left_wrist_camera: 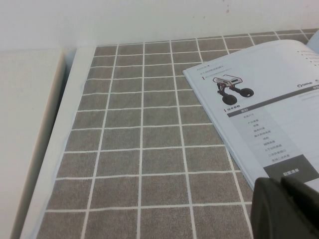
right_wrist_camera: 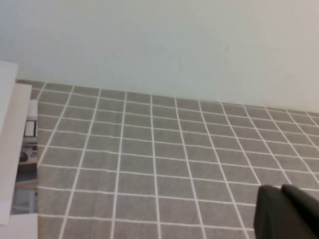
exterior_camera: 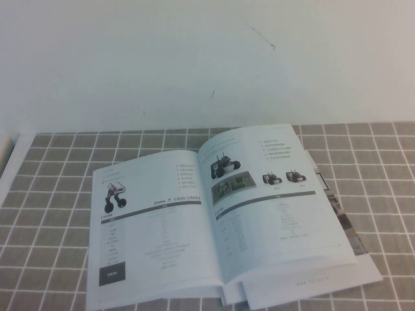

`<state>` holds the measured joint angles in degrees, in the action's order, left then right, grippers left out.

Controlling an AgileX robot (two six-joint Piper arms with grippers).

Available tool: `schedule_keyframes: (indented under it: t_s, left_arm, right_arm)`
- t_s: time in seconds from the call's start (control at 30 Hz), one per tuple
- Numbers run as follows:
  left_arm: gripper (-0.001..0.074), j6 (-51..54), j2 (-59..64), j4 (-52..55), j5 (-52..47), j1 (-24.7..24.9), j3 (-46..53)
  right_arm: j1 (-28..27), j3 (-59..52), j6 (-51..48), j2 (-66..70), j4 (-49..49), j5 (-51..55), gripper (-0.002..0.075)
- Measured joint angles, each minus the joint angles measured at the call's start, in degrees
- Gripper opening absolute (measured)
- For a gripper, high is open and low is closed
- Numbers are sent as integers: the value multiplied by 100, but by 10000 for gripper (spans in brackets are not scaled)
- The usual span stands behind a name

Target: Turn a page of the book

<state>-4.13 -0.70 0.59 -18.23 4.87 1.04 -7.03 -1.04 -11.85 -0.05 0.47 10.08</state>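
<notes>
The book (exterior_camera: 220, 214) lies open and flat on the grey checked cloth, in the middle of the high view. Its right-hand page (exterior_camera: 272, 201) shows wheeled-robot photos, a dark grey bar and fine text. Its left-hand page (exterior_camera: 155, 227) shows one robot photo and a table. Neither gripper appears in the high view. In the left wrist view my left gripper (left_wrist_camera: 280, 182) is shut and empty, just off the near corner of the book's left page (left_wrist_camera: 264, 99). In the right wrist view my right gripper (right_wrist_camera: 280, 189) is shut and empty above bare cloth, away from the book.
Other white booklets with photo edges (exterior_camera: 343, 223) lie under the book at its right and near side; their edges show in the right wrist view (right_wrist_camera: 20, 159). A white strip (left_wrist_camera: 30, 129) borders the cloth on the left. A white wall stands behind.
</notes>
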Motion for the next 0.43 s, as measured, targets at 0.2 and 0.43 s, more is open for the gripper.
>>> schedule_keyframes:
  t_s: [0.2,0.43]
  left_arm:
    - [-4,0,-11,0,0,0,0]
    - [-4,0,-11,0,0,0,0]
  right_arm:
    - [-156,-41,13,-57,114,855,-2]
    - [-117,-15,13,-57,244,1009,-2]
